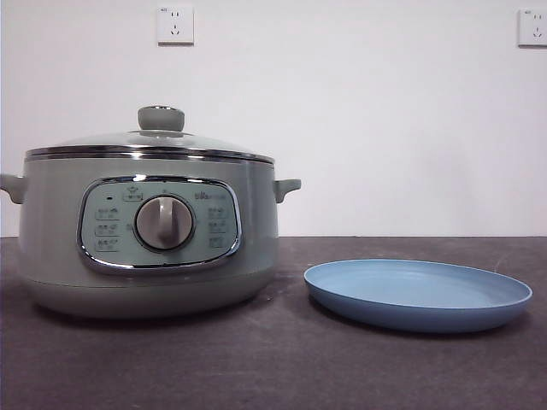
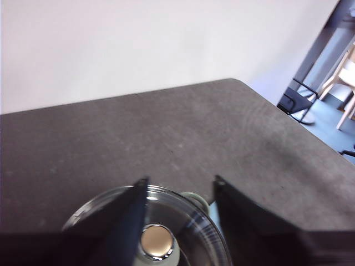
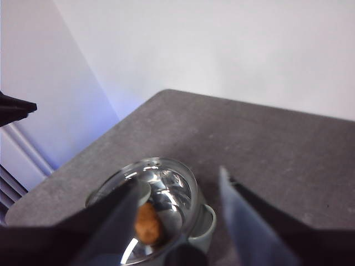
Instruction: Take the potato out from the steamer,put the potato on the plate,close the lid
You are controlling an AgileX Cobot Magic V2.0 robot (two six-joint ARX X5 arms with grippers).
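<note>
- Sage-green and chrome, the steamer [image 1: 149,243] stands on the left of the dark table [image 1: 273,367] in the front view, its control panel and silver dial [image 1: 164,223] facing the camera.
- Its lid [image 1: 149,141] sits closed on the chrome rim, with the round pale-green knob [image 1: 161,118] on top.
- Seen through the glass in the right wrist view, the potato [image 3: 147,224] lies inside the pot, orange-brown and small against the wide lid.
- On the table just beside the steamer, apart from it, lies the light-blue plate [image 1: 418,295], with nothing on it.
- Neither arm shows in the front view.
- From above the steamer, the left gripper [image 2: 180,185] looks down on the lid; its two black jaws stand spread apart with nothing between them, and the knob shows below the gap.
- Likewise the right gripper [image 3: 183,185] hangs above the pot with its jaws parted and holding nothing; the glass lid and one side handle [image 3: 204,219] show between them.
- Two white wall sockets [image 1: 175,25] sit high on the pale wall behind the table.
</note>
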